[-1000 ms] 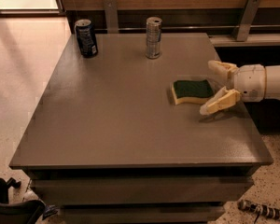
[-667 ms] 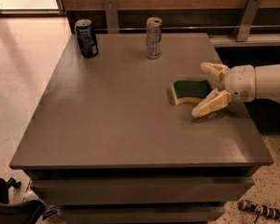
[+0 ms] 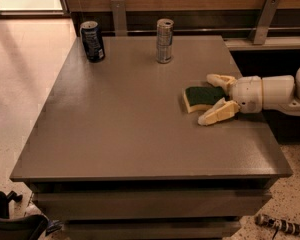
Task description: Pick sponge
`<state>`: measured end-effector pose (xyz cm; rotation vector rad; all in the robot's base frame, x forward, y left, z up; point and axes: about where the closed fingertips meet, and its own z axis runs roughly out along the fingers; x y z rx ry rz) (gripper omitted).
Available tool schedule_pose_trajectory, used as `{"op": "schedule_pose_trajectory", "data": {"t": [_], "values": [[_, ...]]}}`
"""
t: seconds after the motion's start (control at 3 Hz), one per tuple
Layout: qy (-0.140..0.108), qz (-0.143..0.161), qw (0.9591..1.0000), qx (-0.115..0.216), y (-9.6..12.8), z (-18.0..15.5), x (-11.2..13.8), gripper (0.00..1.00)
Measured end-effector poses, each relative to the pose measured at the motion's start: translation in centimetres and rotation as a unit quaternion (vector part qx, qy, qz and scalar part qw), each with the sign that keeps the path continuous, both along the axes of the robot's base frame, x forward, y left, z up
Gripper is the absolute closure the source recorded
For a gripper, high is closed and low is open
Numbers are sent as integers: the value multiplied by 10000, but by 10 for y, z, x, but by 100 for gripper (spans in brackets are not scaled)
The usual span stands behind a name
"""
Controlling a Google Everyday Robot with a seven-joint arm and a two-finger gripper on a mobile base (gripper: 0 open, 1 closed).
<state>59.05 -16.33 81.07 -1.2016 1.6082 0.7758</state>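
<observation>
Gripper (image 3: pixel 206 99) around sponge (image 3: pixel 199 95); jaws spread apart.

1. The pincer (image 3: pixel 206 99) reaches in over the right side of the bench (image 3: pixel 115 134), its fingers spread either side of the sponge (image 3: pixel 197 96); the sponge's right end is hidden behind it.
2. The arm (image 3: pixel 285 91) is cut off by the right edge.
3. Print on the dark can (image 3: pixel 92 41) is too blurred to read.
4. A black object (image 3: pixel 10 224) at lower left is cut by the frame, perhaps part of the base.

sponge (image 3: pixel 200 97) on table (image 3: pixel 120 129), right side | tool (image 3: pixel 206 99) straddles sponge from right | left can (image 3: pixel 92 41), middle can (image 3: pixel 164 40) behind
</observation>
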Motion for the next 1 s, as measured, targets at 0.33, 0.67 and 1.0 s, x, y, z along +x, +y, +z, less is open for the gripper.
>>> {"op": "schedule_pose_trajectory", "data": {"t": [0.33, 0.67, 1.0], "values": [[21, 24, 10000, 23, 3, -3, 1, 36], [20, 29, 10000, 22, 3, -2, 1, 59], [20, 30, 10000, 22, 3, 0, 1, 82]]}}
